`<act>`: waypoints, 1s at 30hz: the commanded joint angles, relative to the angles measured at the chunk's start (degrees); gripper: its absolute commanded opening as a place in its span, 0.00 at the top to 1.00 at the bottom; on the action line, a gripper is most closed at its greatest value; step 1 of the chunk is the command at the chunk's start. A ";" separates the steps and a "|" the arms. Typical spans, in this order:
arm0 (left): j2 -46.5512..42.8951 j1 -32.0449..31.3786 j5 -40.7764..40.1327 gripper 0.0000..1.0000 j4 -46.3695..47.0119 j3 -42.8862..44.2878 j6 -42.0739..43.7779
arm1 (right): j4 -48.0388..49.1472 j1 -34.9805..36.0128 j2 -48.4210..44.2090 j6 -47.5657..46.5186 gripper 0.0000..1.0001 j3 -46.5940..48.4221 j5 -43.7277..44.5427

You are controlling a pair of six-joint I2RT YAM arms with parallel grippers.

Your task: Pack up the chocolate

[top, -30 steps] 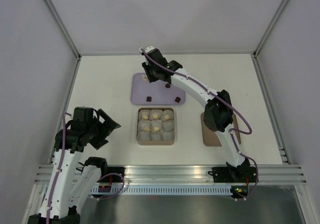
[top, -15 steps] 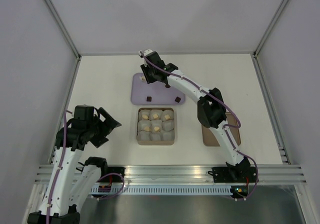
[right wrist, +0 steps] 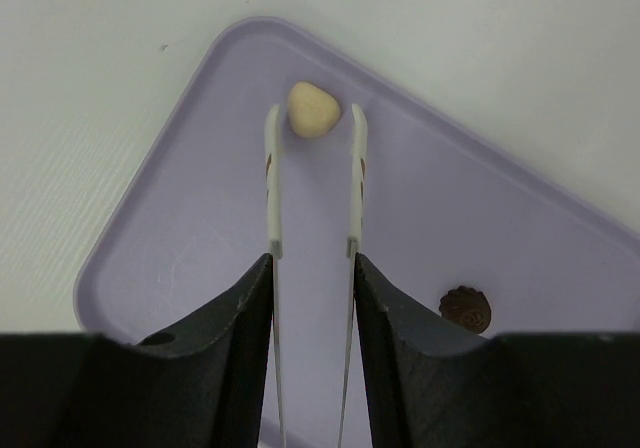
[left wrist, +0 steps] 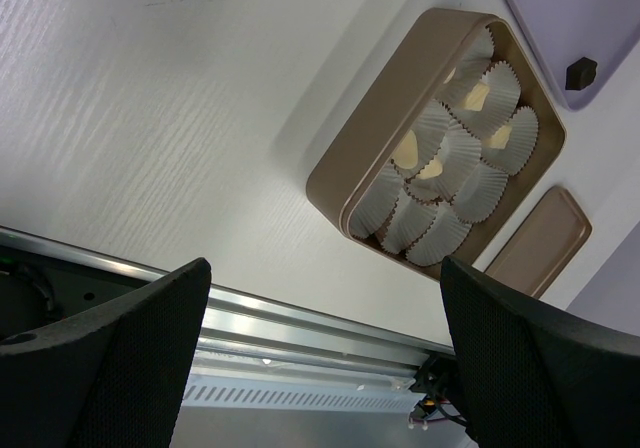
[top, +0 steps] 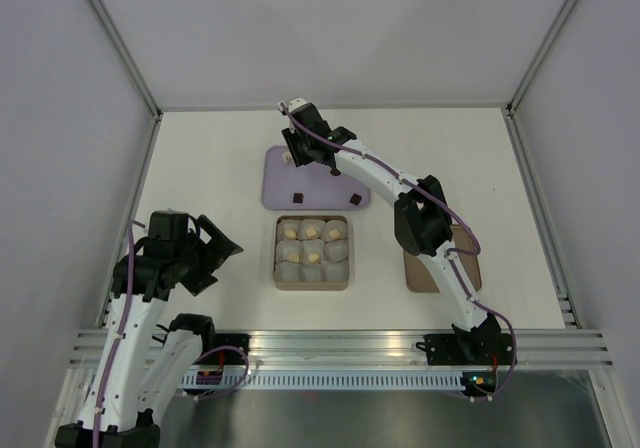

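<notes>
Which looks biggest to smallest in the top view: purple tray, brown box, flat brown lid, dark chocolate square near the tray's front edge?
1. purple tray, widest.
2. brown box and flat brown lid: they look about alike; the right arm covers part of the lid, so no ranking.
3. dark chocolate square, by far smallest.
</notes>
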 commanded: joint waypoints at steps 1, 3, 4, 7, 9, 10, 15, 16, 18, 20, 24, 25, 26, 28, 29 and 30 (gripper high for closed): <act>0.02 -0.09 1.64 0.00 1.62 -0.15 0.90 | 2.33 0.09 1.09 -0.99 0.58 2.05 -0.10; 0.11 -0.09 1.55 0.00 1.62 -0.15 0.81 | 2.33 0.09 1.45 -0.81 0.58 2.06 -0.28; 0.11 -0.09 1.47 0.00 1.62 -0.15 0.81 | 2.59 0.09 1.54 -0.90 0.57 2.06 -0.45; 0.02 -0.09 1.38 0.01 1.62 -0.24 0.81 | 2.77 0.09 2.15 -1.07 0.58 2.23 -0.80; 0.11 -0.09 1.38 0.00 1.79 -0.33 0.81 | 2.95 0.09 2.67 -0.99 0.58 2.49 -1.07; 0.11 -0.09 1.38 0.00 1.80 -0.42 0.63 | 3.12 0.09 2.85 -0.99 0.57 2.58 -1.16; -0.16 -0.09 1.12 0.00 1.80 -0.24 0.72 | 2.77 0.18 3.12 -0.90 0.60 2.76 -1.42; -0.07 -0.09 1.20 0.00 1.80 -0.24 0.72 | 2.77 0.18 2.94 -0.81 0.61 2.67 -1.51; -0.25 -0.09 1.29 0.00 1.80 -0.42 0.63 | 2.77 0.09 2.42 -0.81 0.65 2.49 -1.25; -0.24 -0.09 1.20 0.00 1.80 -0.42 0.37 | 2.86 0.09 1.72 -0.81 0.71 2.41 -0.63; -0.33 -0.09 1.29 0.00 1.80 -0.33 0.28 | 3.21 0.09 0.13 -1.08 0.79 2.49 -0.19; -0.33 -0.09 1.46 0.01 1.80 -0.33 0.28 | 3.04 0.09 -0.91 -1.16 0.81 2.41 0.07; -0.33 -0.09 1.47 0.00 1.88 -0.33 0.28 | 2.69 0.09 -1.62 -1.16 0.81 2.15 0.42; -0.33 -0.09 1.73 0.00 1.80 -0.42 0.28 | 2.42 0.09 -4.86 -1.16 0.85 -0.56 1.04; -0.33 -0.09 1.82 0.00 1.80 -0.59 0.37 | 2.68 0.09 -6.45 -1.34 0.86 -2.15 1.13; -0.33 -0.09 1.99 0.00 1.88 -0.68 0.37 | 3.47 0.09 -8.11 -1.43 0.86 -3.99 1.13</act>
